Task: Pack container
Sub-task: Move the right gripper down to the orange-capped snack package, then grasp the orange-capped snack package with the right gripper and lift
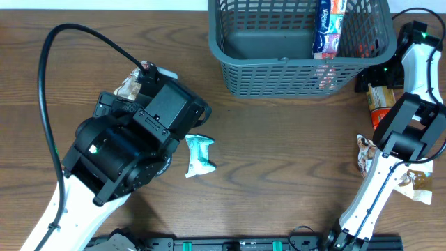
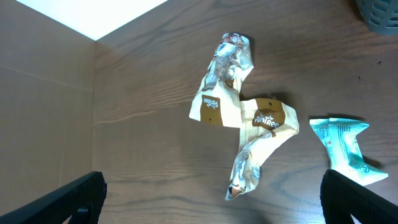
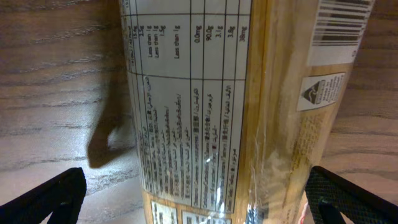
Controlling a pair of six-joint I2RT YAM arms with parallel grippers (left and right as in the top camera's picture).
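**pack container: both grippers wide open, basket at the back of the table**

overhead: the container (image 1: 286, 78), a dark grey-blue slatted basket, sits at the far edge of the wooden table (image 1: 279, 153), a bit right of centre. one blue, red and white snack packet (image 1: 329, 28) lies inside it against the right side. the left arm (image 1: 132, 139) is out over the left half of the table, covering most of a crumpled brown wrapper (image 1: 128, 86). a teal packet (image 1: 198, 155) lies just beside that arm's wrist. the right arm (image 1: 411, 77) is next to the basket's right wall, over an orange packet (image 1: 380, 101). two more wrappers lie near that arm's base.

left wrist: the left gripper (image 2: 214, 202) has its fingers (image 2: 78, 199) spread far apart, holding nothing. the brown wrapper lies twisted on the table ahead of them, with the teal packet off to the right, apart from it. a corner of the basket shows top right.

right wrist: the right gripper (image 3: 199, 199) is spread wide too, one finger in each bottom corner. the orange packet fills the view, label side up, flat on the table. can't tell if the fingers touch it.
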